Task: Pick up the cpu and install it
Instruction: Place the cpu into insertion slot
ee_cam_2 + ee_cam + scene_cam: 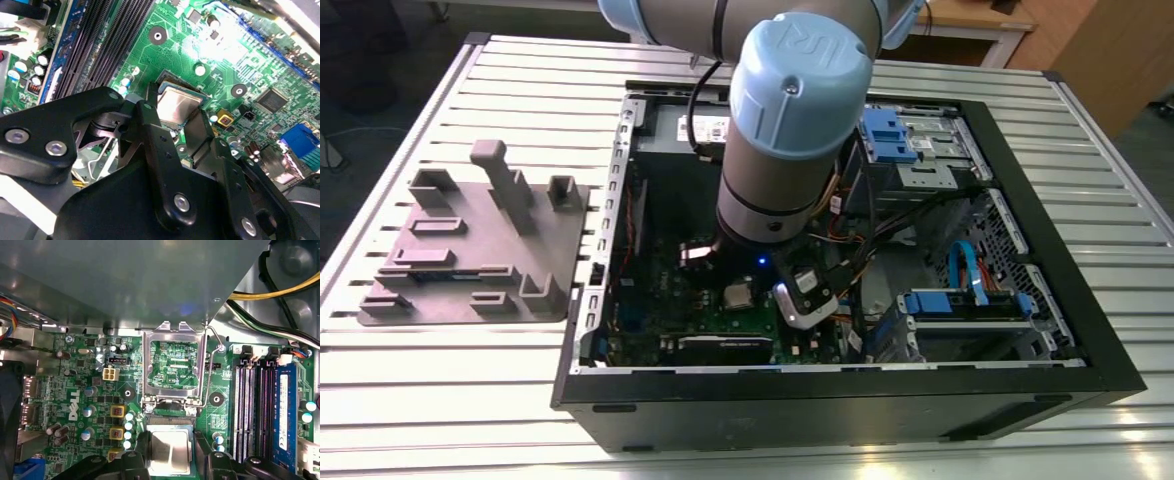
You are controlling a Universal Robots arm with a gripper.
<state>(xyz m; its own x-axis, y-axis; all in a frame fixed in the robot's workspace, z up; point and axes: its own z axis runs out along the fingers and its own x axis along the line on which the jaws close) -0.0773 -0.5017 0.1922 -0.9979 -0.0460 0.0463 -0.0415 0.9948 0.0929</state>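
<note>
Slatted table (427,400), open PC case (854,400) mid-table, grey holder tray (467,250) at its 9 o'clock; tool (175,112) pinching the cpu (170,452) on the motherboard (90,405).

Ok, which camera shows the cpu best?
The first wrist view: the cpu faces the camera squarely, most of its silver top visible beside the opened metal frame. The second wrist view shows it slanted and partly covered. In the exterior view it is a small pale square on the motherboard.
</note>
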